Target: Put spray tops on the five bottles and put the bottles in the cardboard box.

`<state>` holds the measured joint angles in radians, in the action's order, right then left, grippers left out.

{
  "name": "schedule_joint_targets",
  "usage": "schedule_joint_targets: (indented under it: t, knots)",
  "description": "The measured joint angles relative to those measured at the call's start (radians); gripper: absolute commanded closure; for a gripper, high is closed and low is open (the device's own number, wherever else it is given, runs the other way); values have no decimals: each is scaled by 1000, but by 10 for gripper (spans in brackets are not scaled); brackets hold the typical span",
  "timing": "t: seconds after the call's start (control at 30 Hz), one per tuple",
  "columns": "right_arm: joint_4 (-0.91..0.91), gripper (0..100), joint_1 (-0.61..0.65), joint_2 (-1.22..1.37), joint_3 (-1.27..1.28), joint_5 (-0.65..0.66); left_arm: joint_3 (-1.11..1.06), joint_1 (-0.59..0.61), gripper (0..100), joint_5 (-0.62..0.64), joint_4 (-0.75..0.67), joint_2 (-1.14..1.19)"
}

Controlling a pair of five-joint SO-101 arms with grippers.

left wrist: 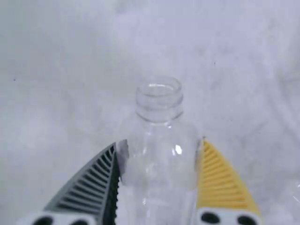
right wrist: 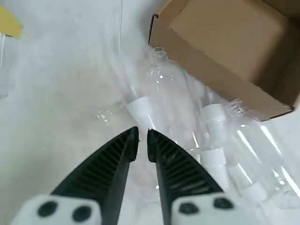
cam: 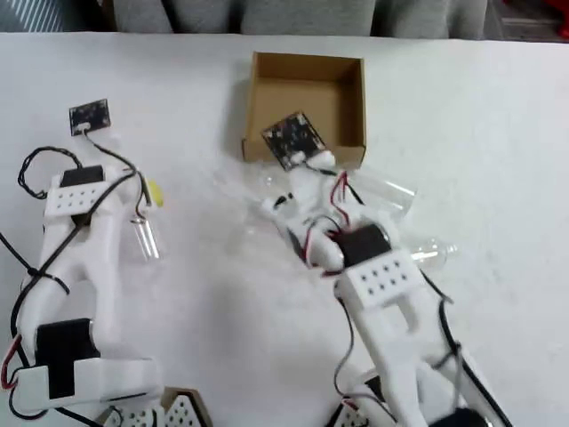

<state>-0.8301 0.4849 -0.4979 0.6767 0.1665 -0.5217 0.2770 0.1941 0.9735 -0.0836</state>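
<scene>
My left gripper point(left wrist: 159, 150) is shut on a clear bottle point(left wrist: 159, 136), its grey and yellow fingers pressing the shoulders; the threaded neck is bare, with no top. In the high view this bottle point(cam: 146, 237) hangs at the left of the table. My right gripper point(right wrist: 142, 138) hovers low with its black fingers nearly together and nothing seen clamped, just short of a white spray top point(right wrist: 139, 108) with a thin tube. Beside it lie clear bottles point(right wrist: 168, 86) and more white tops point(right wrist: 214, 157). The cardboard box point(cam: 307, 60) stands just beyond them.
Two more clear bottles point(cam: 391, 191) lie to the right of the right arm, one near its white wrist block point(cam: 382, 277). Cables loop beside the left arm point(cam: 76, 267). The table is covered in white cloth point(cam: 480, 133).
</scene>
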Motion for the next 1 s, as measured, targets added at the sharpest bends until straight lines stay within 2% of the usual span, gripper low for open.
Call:
schedule_joint_targets:
  t: [0.1, 0.2, 0.37, 0.47, 0.63, 0.87, 1.0]
  knots:
    - [8, 916, 2, 176, -72, 9, 0, 0, 976, 0, 0, 0]
    - [5, 846, 2, 342, -158, 77, 0, 0, 976, 0, 0, 0]
    - [-52, 877, 2, 559, -316, 124, 0, 0, 976, 0, -8, 0]
    - [-57, 854, 5, 641, -393, 132, 0, 0, 976, 0, -9, 0]
    - [-75, 796, 26, 698, -446, 133, 0, 0, 976, 0, -17, 0]
    - [-181, 841, 81, 652, -453, 137, 0, 0, 976, 0, -23, 0]
    - [-167, 842, 86, 651, -427, 164, 0, 0, 976, 0, -23, 0]
